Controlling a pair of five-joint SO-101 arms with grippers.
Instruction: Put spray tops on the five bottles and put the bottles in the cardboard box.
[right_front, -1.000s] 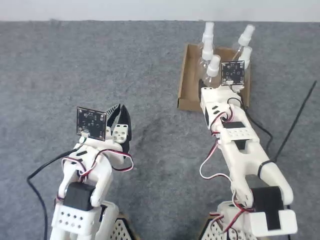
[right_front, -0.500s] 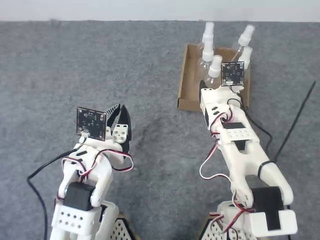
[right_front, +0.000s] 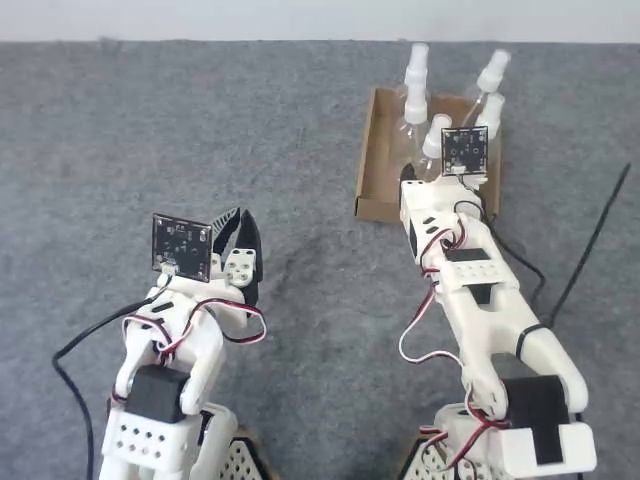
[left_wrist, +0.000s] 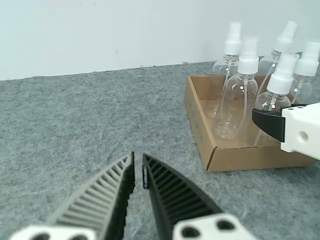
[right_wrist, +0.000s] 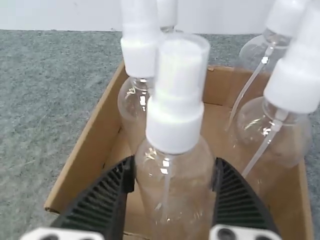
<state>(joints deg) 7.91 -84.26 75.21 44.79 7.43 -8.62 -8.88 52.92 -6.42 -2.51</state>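
The right claw is partly open around a clear bottle, with one black finger on each side of its round body. This bottle has a white spray top on it. It is upright at the near end of the cardboard box, the end close to the arms. You cannot tell if the bottom of the bottle touches the floor of the box. Four more bottles stand in the box behind it, two in the middle and two at the far end. Each one is clear and has a white spray top. They stand close together, and the bottle between the fingers is just beside the two in the middle. The box sits on the grey desk, near its far edge, in front of the right arm. The left claw is well apart from the box, over a bare part of the desk in front of the left arm. Its two black fingers are almost closed, with just a thin gap between the tips. It holds nothing, and it points toward the far side of the desk.
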